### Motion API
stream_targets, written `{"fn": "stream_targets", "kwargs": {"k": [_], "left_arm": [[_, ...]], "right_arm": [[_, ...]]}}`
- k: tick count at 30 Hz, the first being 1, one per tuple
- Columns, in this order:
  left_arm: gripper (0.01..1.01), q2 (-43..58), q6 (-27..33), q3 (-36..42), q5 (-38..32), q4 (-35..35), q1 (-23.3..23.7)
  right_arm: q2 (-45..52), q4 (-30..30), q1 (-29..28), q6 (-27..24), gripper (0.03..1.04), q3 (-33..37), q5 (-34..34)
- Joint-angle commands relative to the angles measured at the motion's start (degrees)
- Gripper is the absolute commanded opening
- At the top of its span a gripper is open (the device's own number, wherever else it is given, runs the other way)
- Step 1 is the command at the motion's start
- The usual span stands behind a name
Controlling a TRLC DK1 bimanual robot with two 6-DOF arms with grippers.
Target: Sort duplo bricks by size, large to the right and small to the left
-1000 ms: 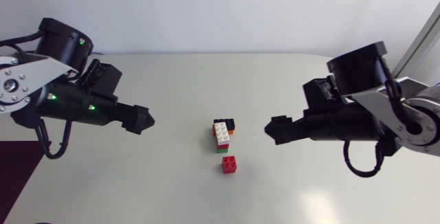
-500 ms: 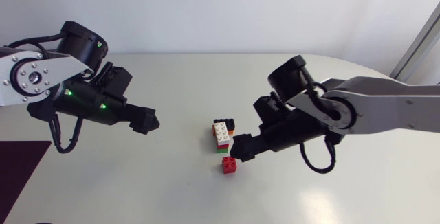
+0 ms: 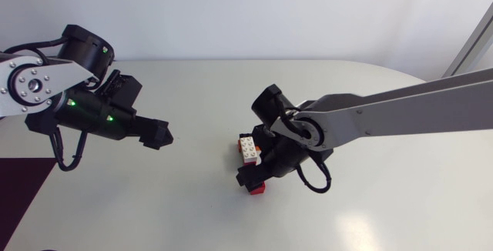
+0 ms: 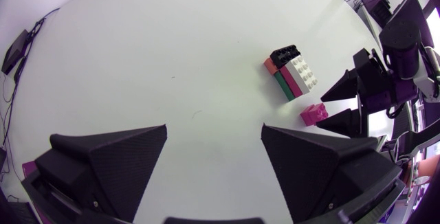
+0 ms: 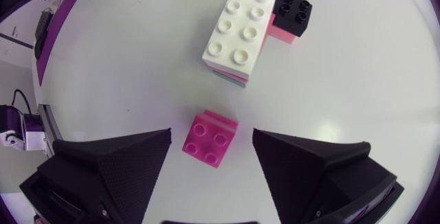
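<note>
A small red brick (image 3: 259, 189) lies alone near the table's middle. In the right wrist view the same small brick (image 5: 210, 138) sits between my right gripper's (image 5: 211, 143) open fingers, with a gap on each side. My right gripper (image 3: 248, 179) hangs low over it. Just ahead stands a cluster: a white large brick (image 5: 238, 33) stacked on pink and green ones, with a black brick (image 5: 289, 12) beside it. The white brick (image 3: 248, 149) shows beside my right arm, which hides the black one. My left gripper (image 3: 159, 135) hovers open and empty, well to the left of the cluster (image 4: 294, 77).
My right arm (image 3: 385, 112) stretches in from the right across the table's middle. The white tabletop (image 3: 154, 205) lies bare to the left and front of the bricks.
My right arm has swung in from the right and come down around the small red brick, covering the black brick. My left arm has barely shifted.
</note>
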Motion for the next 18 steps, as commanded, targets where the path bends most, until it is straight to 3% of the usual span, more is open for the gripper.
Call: {"fn": "stream_targets", "kwargs": {"k": [1, 3, 4, 8, 13, 18], "left_arm": [[0.952, -0.42, 1.04, -1.13, 0.54, -0.65, 0.49], [0.952, -0.51, 1.13, -1.39, 0.63, -0.65, 0.66], [0.952, -0.60, 1.22, -1.48, 0.72, -0.65, 0.84], [0.952, -0.60, 1.92, -2.18, 1.24, -0.56, 1.72], [0.952, -0.86, 2.80, -2.80, 1.33, -0.56, 2.95], [0.952, -1.74, 4.03, -3.15, 2.03, -0.65, 4.88]], "right_arm": [[2.56, -1.62, 0.66, 0.84, 0.75, 1.14, 1.53], [3.53, -2.59, 0.66, 0.84, 0.75, 1.67, 2.32], [3.88, -2.85, 0.75, 0.84, 0.70, 1.84, 2.85], [4.32, -2.06, 0.84, 0.57, 0.29, 2.11, 3.20], [3.53, -1.53, 1.98, -0.04, 0.22, 2.28, 3.11], [1.42, -1.88, 3.82, -0.92, 0.22, 3.16, 2.67]]}}
